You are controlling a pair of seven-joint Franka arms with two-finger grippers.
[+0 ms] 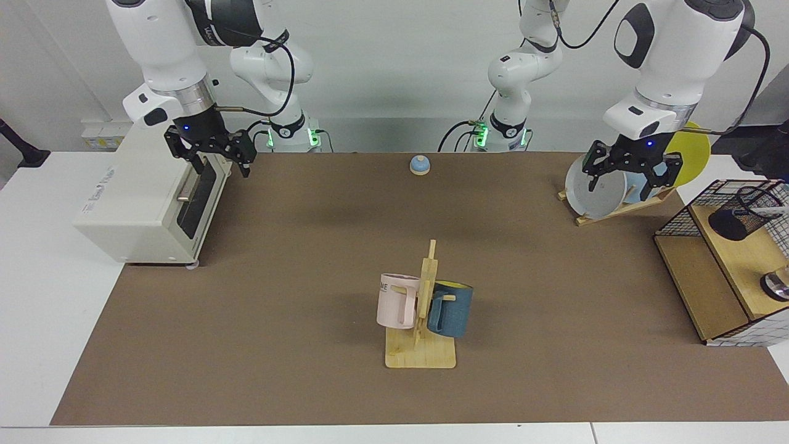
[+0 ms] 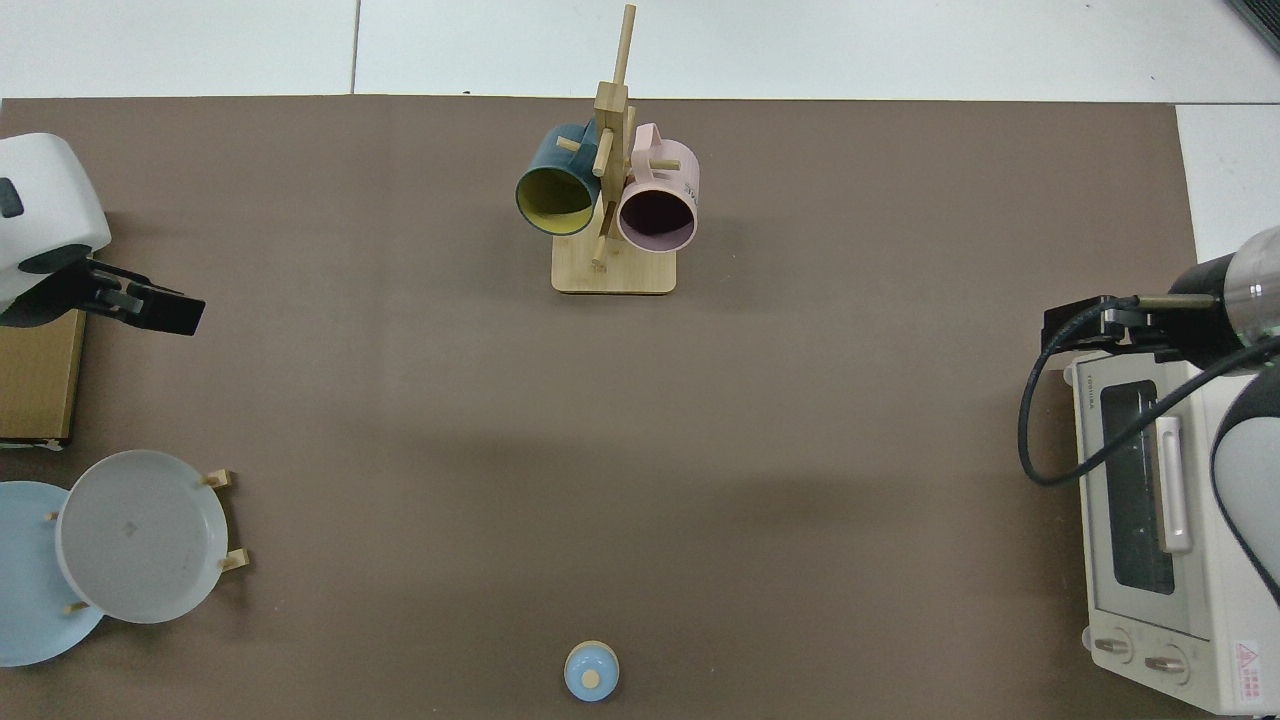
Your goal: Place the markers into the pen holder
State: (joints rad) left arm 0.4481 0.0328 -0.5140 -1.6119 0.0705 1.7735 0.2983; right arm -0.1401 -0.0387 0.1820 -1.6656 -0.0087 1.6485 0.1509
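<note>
The left gripper (image 1: pixel 629 179) hangs empty above the table's right side, in front of the grey round plate (image 1: pixel 593 187) that leans in the wooden plate rack; its jaws stand apart. In the top view it is the dark tool (image 2: pixel 150 308) at the left edge, beside the wood shelf. Well to its right in the facing view, the small black wire-mesh cylindrical pen holder (image 1: pixel 738 214) sits on the upper board of the black wire-grid and wood shelf (image 1: pixel 699 290). The slim white marker (image 1: pixel 769 211) rests in that holder, its pale end poking past the rim toward the right. The right gripper (image 1: pixel 220 161) waits at the far left, over the front top corner of the cream toaster oven (image 1: pixel 145 197), fingers spread and holding nothing. At the near centre a pink mug (image 1: pixel 397 301) and a dark blue mug (image 1: pixel 451 308) hang on a wooden mug tree.
</note>
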